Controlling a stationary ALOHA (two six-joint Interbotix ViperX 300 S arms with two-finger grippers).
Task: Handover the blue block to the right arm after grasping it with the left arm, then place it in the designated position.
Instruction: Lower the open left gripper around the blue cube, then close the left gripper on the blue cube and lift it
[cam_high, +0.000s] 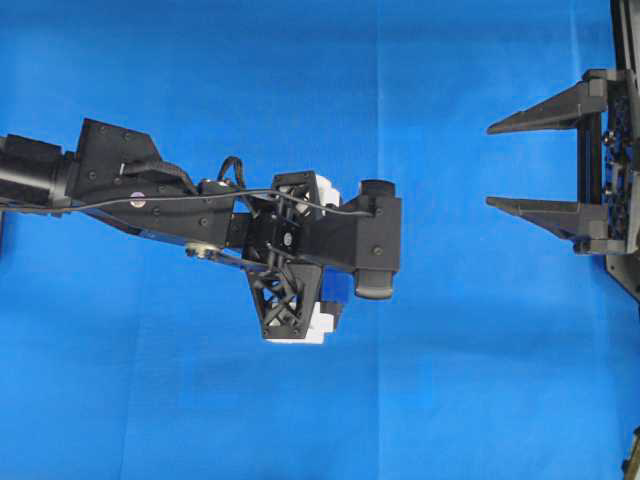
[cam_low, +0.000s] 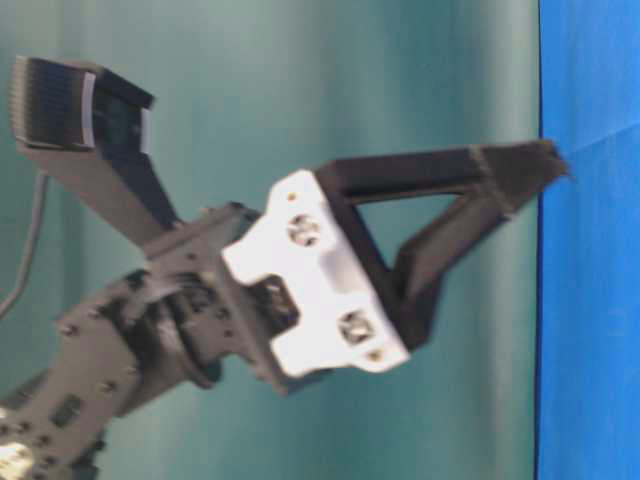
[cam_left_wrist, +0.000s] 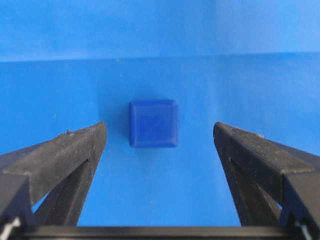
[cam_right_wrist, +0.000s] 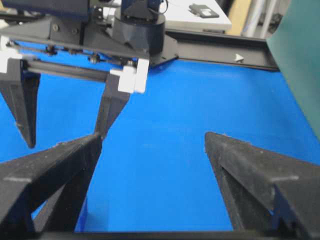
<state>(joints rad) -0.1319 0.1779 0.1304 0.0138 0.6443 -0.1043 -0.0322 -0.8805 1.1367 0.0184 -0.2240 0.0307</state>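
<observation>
So here's where I'm at: the small dark-blue cube with the rounded edges (cam_left_wrist: 153, 123) is sitting flat on the blue cloth-covered tabletop (cam_left_wrist: 160, 30), right in the middle of my left wrist view, squarely between my two pointed black fingers (cam_left_wrist: 75, 150) but a little beyond their tips. Nothing is touching it yet. My left gripper (cam_left_wrist: 160, 131) has its jaws spread wide, with clear cloth showing on both sides of the cube — loads of room.

Handling-wise, I'd guess it's light and rigid, probably plastic or a firm foam, so no worries about crushing it. The faces look smooth and the corners are rounded, so my bet is it could slip or twist if I pinch near an edge. Plan is to come down so the fingers meet the two opposite flat side faces at their middles, and to leave part of the cube sticking out — the other arm needs something to grab at the handover.

My right gripper (cam_high: 500, 166) is parked well off to the side, jaws wide apart too and holding nothing.
</observation>
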